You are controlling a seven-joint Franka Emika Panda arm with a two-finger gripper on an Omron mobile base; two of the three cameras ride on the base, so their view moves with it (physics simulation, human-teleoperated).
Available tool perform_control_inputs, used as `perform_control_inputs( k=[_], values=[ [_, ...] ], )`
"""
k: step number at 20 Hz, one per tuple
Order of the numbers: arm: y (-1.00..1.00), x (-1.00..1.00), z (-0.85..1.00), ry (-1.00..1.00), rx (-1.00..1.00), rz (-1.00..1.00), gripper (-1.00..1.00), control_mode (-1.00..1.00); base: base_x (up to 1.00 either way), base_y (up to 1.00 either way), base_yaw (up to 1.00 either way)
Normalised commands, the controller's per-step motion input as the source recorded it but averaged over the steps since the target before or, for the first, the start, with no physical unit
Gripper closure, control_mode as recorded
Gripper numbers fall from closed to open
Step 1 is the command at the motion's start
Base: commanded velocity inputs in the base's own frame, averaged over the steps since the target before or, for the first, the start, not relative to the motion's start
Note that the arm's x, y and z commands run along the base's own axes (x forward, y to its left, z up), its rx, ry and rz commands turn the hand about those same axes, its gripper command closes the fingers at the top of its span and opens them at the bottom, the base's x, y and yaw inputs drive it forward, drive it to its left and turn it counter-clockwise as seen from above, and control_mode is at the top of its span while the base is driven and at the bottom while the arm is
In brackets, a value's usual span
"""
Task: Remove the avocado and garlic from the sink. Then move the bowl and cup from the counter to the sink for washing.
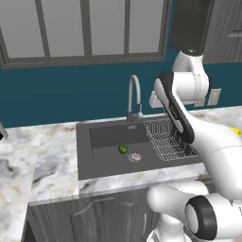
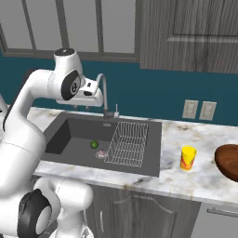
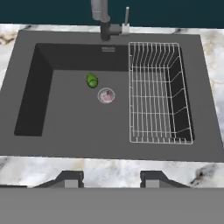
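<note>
Gripper [image 3: 111,178], jaws apart and empty, high above sink [image 3: 35,109]; avocado [image 3: 92,80] well below.

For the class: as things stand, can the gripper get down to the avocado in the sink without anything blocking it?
Probably yes. The gripper hangs above the sink with jaws apart, and the avocado lies uncovered on the basin floor, beside the garlic on the drain, apart from the wire rack.
</note>
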Motion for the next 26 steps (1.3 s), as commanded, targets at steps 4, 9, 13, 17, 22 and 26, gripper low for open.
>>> perform_control_inputs(
  k=[4,9,13,17,22,26],
  values=[
    [0.00,-0.03,0.00,0.00,0.00,0.00,-1.00,-1.00,0.00,0.00,0.00],
    [0.08,-0.21,0.00,-0.05,0.00,0.01,-1.00,-1.00,0.00,0.00,0.00],
    [0.17,-0.24,0.00,-0.05,-0.01,0.00,-1.00,-1.00,0.00,0.00,0.00],
    [0.32,-0.13,-0.02,-0.03,-0.11,0.00,-1.00,-1.00,0.00,0.00,0.00],
    [0.45,-0.08,-0.10,-0.02,-0.11,-0.02,-1.00,-1.00,0.00,0.00,0.00],
    [0.45,-0.03,-0.13,0.00,-0.04,-0.06,-1.00,-1.00,0.00,0.00,0.00]
  ],
)
